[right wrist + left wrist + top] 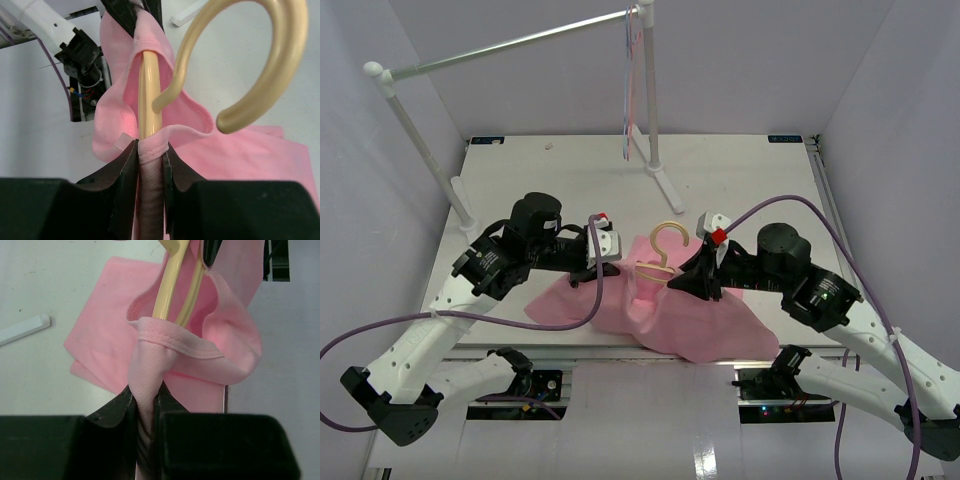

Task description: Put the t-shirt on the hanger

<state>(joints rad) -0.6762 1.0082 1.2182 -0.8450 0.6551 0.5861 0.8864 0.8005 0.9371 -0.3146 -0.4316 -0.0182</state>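
The light pink t-shirt [705, 322] lies bunched at the table's near edge, its collar lifted. The pale tan hanger [664, 243] stands between my grippers with its hook up and its arms inside the collar. My left gripper [616, 268] is shut on a fold of the collar hem [145, 390], and the hanger's arm [167, 290] runs away from it inside the neck opening. My right gripper [678, 284] is shut on the collar hem [151, 150], which is wrapped over the hanger's arm [149, 95]. The hook [280, 65] curves up to the right.
A clothes rack stands at the back, with a metal rail [510, 45], white posts and a foot [665, 185]. Thin pink and blue hangers [632, 80] hang from the rail. A white rack foot [25, 327] lies left of the shirt. White walls enclose the table.
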